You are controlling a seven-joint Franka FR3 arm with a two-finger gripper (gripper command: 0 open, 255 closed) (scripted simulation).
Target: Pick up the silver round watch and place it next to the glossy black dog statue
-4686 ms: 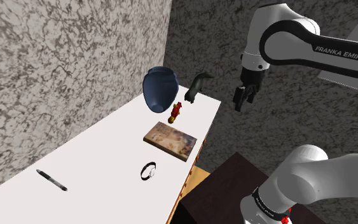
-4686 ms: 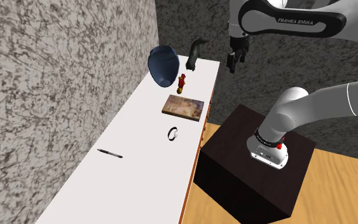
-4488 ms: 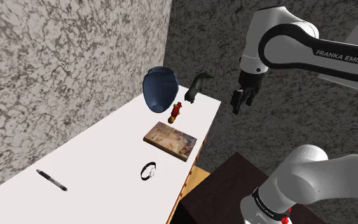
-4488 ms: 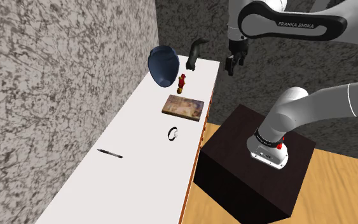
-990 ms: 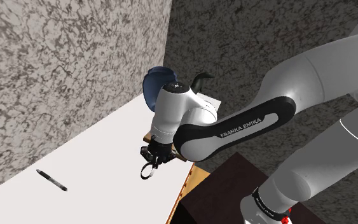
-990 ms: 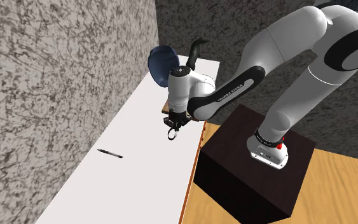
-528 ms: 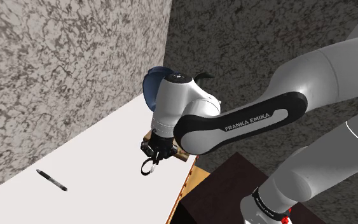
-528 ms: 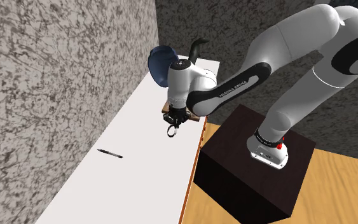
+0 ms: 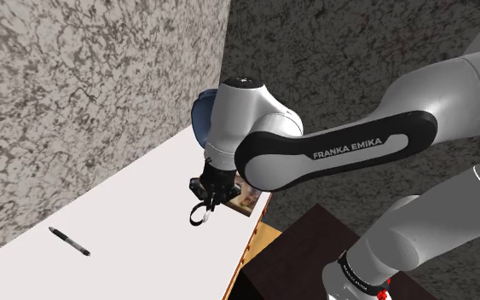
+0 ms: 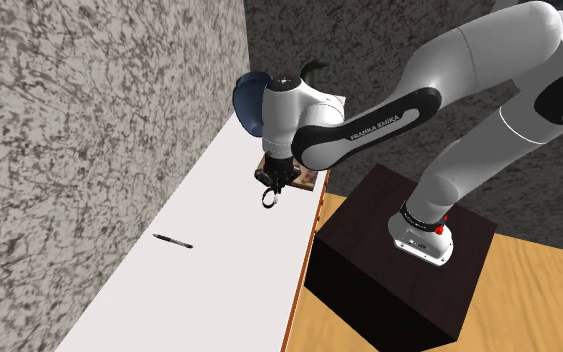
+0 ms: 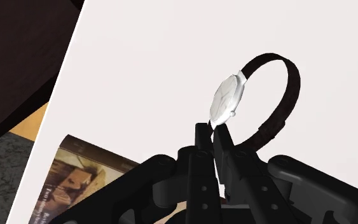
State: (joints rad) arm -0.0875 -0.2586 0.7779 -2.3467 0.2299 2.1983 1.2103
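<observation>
A silver round watch (image 11: 225,100) with a dark strap (image 11: 280,105) hangs from my gripper (image 11: 210,130), which is shut on the strap just beside the face. In the shoulder view the gripper (image 9: 206,203) holds the watch (image 9: 199,216) a little above the white table (image 9: 127,213), near the book's corner. The second exterior view has the gripper (image 10: 273,183) and the watch (image 10: 271,198) over the middle of the table. The glossy black dog statue (image 10: 314,69) peeks out behind the arm at the table's far end.
A dark blue vase (image 10: 250,100) stands near the dog, partly behind the arm. A book (image 9: 245,198) lies under the gripper's far side. A black pen (image 9: 69,242) lies further down the table. The dark stand (image 10: 399,270) sits beside the table's edge.
The arm came down from beside the dog statue to the watch. Over the last second the gripper has risen with the watch, lifting it off the table.
</observation>
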